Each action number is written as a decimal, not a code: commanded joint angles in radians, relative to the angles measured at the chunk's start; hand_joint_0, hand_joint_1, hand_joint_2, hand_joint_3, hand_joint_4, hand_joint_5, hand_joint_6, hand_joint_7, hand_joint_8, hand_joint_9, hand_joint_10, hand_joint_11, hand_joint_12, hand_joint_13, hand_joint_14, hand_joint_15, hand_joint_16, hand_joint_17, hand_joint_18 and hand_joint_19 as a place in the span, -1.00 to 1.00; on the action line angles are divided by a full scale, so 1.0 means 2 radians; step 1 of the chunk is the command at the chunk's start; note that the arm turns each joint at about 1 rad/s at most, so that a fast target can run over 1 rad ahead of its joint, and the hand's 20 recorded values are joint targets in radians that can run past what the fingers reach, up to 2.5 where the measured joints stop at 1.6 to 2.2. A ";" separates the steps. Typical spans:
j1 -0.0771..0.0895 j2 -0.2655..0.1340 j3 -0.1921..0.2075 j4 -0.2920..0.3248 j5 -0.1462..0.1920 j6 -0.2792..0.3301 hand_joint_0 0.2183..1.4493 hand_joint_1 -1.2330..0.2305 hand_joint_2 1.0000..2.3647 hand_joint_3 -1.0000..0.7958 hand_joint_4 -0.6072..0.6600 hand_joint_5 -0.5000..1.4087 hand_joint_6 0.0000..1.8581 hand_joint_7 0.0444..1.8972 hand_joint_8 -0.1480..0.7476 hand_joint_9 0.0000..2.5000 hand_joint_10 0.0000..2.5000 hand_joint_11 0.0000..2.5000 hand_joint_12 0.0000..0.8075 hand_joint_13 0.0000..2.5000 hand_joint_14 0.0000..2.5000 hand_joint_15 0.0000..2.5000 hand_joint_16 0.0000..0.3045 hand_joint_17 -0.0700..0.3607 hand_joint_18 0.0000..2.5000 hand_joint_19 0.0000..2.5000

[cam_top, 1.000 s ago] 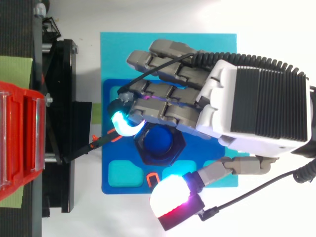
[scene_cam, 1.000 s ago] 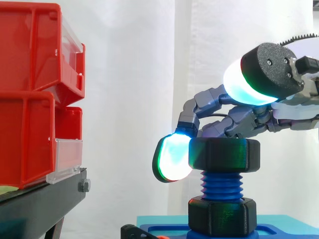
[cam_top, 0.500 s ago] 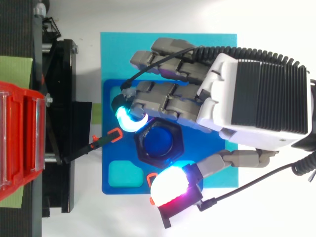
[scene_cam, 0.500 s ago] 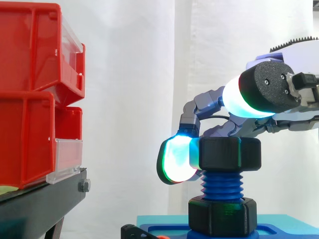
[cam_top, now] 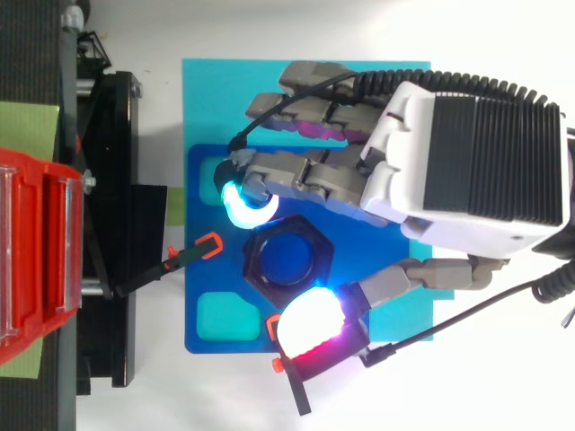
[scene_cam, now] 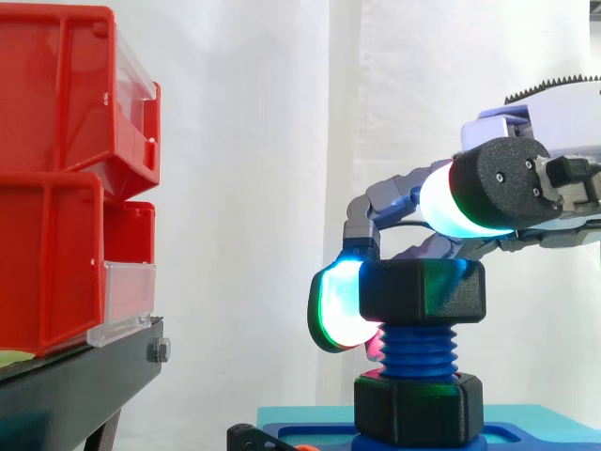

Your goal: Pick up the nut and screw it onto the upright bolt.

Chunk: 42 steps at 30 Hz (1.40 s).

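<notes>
Robot hand [cam_top: 467, 144] grasped the black hexagonal plastic nut [scene_cam: 423, 291] on the blue threaded upright bolt [scene_cam: 421, 349]. From above, one fingertip [cam_top: 241, 205] pressed at the nut's 11 o'clock and the thumb pad [cam_top: 310, 325] at 5 o'clock.

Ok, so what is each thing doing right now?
nut: sitting on the bolt's top, pinched by the fingers
bolt: upright, thread bare below the nut
lower nut: sitting at the bolt's base
hand: curled round the nut
red bins: stacked on the black stand
</notes>
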 commanded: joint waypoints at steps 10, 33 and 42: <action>-0.008 0.001 0.001 -0.006 -0.014 -0.003 -0.61 0.22 -1.00 -0.44 0.00 -0.41 -0.46 0.36 -0.17 -0.16 -1.00 -0.97 -0.19 -0.52 -1.00 -1.00 -0.66 -0.13 -0.66 -0.88; -0.013 0.014 0.001 -0.033 -0.019 -0.013 -0.62 0.19 -1.00 -0.44 0.00 -0.37 -0.46 0.37 -0.33 0.11 -1.00 -0.98 -0.28 -0.35 -1.00 -0.97 -0.72 -0.22 -0.47 -0.81; -0.014 0.020 0.001 -0.054 -0.019 -0.021 -0.64 0.28 -1.00 -0.44 0.00 -0.36 -0.46 0.38 -0.42 0.23 -1.00 -0.99 -0.30 -0.30 -1.00 -0.97 -0.74 -0.26 -0.42 -0.80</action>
